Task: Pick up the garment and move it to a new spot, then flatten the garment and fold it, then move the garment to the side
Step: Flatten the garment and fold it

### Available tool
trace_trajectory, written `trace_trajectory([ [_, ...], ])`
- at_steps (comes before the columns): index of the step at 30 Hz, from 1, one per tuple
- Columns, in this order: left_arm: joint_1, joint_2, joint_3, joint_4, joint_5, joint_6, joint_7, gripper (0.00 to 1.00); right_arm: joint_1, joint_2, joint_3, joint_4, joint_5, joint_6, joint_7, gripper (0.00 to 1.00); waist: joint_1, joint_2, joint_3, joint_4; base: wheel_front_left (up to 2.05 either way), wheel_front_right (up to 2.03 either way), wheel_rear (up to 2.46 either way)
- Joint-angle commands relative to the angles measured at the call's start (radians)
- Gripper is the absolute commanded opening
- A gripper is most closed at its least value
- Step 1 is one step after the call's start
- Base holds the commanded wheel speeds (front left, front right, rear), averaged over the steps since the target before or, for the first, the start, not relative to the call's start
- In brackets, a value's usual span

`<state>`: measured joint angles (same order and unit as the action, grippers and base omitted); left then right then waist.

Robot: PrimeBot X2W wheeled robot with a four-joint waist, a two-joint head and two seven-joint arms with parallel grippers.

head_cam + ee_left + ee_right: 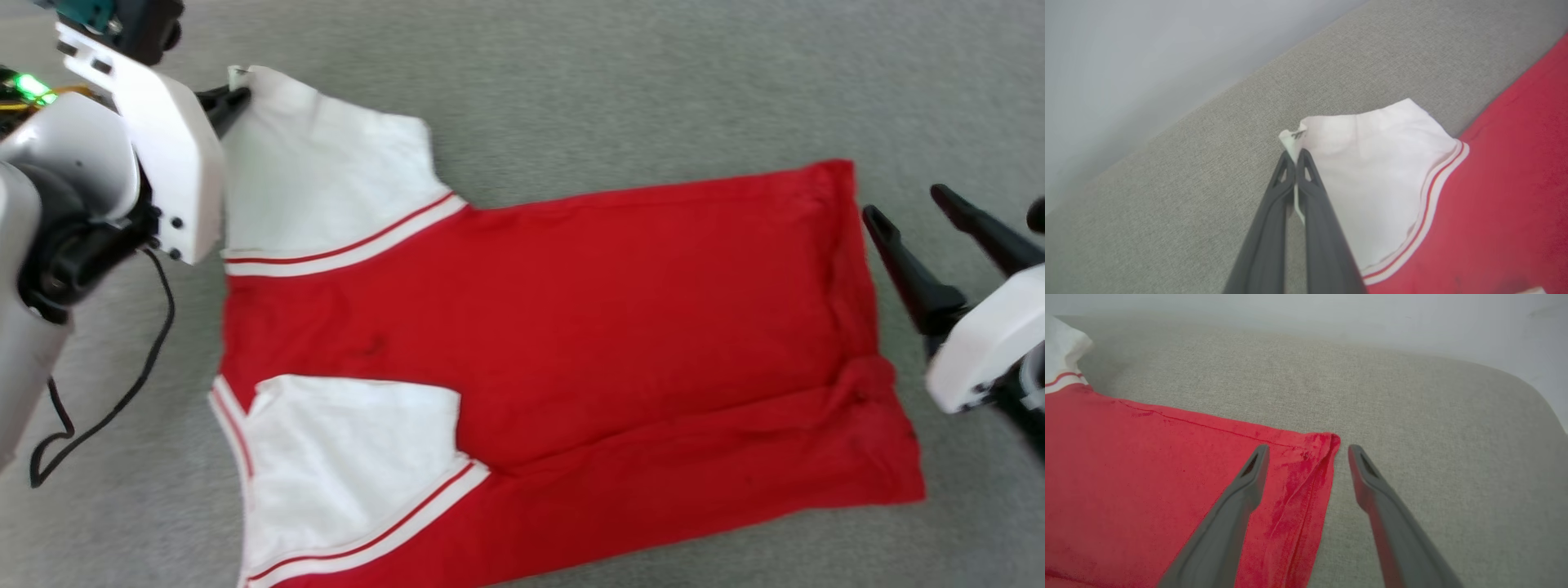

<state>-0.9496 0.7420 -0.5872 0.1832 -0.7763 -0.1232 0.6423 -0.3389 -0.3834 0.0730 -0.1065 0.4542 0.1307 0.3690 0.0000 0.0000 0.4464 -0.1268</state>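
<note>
The garment point(571, 327) lies spread flat on a grey fabric surface point(653, 82), with its white sleeves toward the robot's left and its red hem toward the right. No lettering shows on the upper side. The near sleeve is folded in over the red body, and the far sleeve point(1372, 171) reaches out toward the surface's far edge. The left gripper point(237, 94) has its jaws clenched on the tip of that far sleeve, a fold of white cloth pinched between them. The right gripper point(1309, 449) has its jaws released, straddling the hem's far corner, one finger point(1241, 490) over red cloth, the other over bare fabric. A black cable point(122, 392) trails beside the left arm.
</note>
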Motion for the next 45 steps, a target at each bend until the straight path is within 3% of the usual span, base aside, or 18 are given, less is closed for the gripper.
trace_trajectory([
  [1,0.025,0.004,-0.011,-0.038,0.007,-0.002,-0.009,0.00,-0.047,-0.052,0.011,-0.001,-0.005,0.000,0.094,1.00,0.0000,0.0000,-0.026,0.054,0.00,0.00,0.00],
  [6,0.066,0.008,-0.028,-0.149,-0.003,-0.002,-0.032,0.00,-0.145,-0.133,0.024,0.061,0.013,0.000,0.383,1.00,0.0000,0.0000,-0.019,0.114,0.00,0.00,0.00],
  [11,0.109,0.016,-0.037,-0.255,0.005,0.009,-0.052,0.00,-0.239,-0.164,0.036,0.149,-0.022,0.000,0.556,1.00,0.0000,0.0000,0.004,0.163,0.00,0.00,0.00],
  [16,0.141,0.015,-0.045,-0.333,0.007,0.020,-0.069,0.00,-0.288,-0.179,0.071,0.244,-0.065,0.000,0.609,1.00,0.0000,0.0000,0.027,0.206,0.00,0.00,0.00],
  [21,0.165,-0.016,-0.033,-0.376,-0.047,0.027,-0.087,0.00,-0.291,-0.189,0.086,0.310,-0.075,0.000,0.602,1.00,0.0000,0.0000,0.045,0.237,0.00,0.00,0.00],
  [27,0.173,-0.010,-0.041,-0.400,-0.039,0.030,-0.091,0.00,-0.248,-0.175,0.123,0.403,-0.054,0.000,0.572,1.00,0.0000,0.0000,0.068,0.262,0.00,0.00,0.00],
  [28,0.175,-0.011,-0.038,-0.399,-0.046,0.031,-0.092,0.00,-0.245,-0.172,0.133,0.413,-0.048,0.000,0.569,0.93,0.0000,0.0000,0.069,0.263,0.00,0.00,0.00],
  [29,0.176,-0.010,-0.036,-0.396,-0.047,0.031,-0.095,0.00,-0.241,-0.172,0.140,0.420,-0.042,0.000,0.567,0.33,0.0000,0.0000,0.070,0.264,0.00,0.00,0.00],
  [30,0.177,-0.007,-0.034,-0.391,-0.048,0.030,-0.100,0.00,-0.240,-0.173,0.147,0.424,-0.035,0.000,0.564,0.00,0.0000,0.0000,0.070,0.264,0.00,0.00,0.00],
  [38,0.210,-0.014,-0.038,-0.336,-0.054,0.029,-0.141,0.00,-0.262,-0.187,0.097,0.408,0.008,0.000,0.472,0.00,0.0000,0.0000,0.008,0.247,0.00,0.00,0.00],
  [45,0.323,0.024,-0.026,-0.332,-0.077,0.060,-0.185,0.00,-0.168,-0.162,0.004,0.310,0.075,0.000,0.384,0.00,0.0000,0.0000,-0.110,0.222,0.00,0.00,0.00],
])
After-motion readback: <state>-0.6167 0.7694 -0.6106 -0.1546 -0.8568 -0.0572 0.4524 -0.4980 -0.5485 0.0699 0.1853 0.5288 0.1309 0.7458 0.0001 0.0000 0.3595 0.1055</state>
